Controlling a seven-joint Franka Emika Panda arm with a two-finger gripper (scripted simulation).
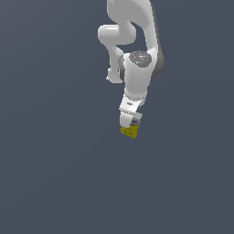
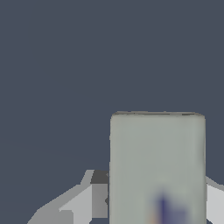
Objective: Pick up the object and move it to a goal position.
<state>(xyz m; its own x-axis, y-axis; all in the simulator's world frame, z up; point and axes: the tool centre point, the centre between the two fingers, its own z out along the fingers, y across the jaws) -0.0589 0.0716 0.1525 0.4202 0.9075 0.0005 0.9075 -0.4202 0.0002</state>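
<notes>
We see the arm [image 1: 137, 41] reach down from the top edge of the exterior view, its wrist bent so the gripper [image 1: 130, 122] points down and slightly toward that view's left. The gripper is closed on the box [image 1: 130, 131], whose yellow lower part sticks out below the fingers. In the wrist view the box [image 2: 157, 166] stands pale with blue print, flanked by a finger [image 2: 83, 197]. No bench edge or corner shows against the plain grey surface [image 1: 55, 173].

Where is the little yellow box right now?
In the exterior view the yellow box sits near the middle of the picture, right at the tip of the gripper under the white arm, with plain dark grey all around it.
</notes>
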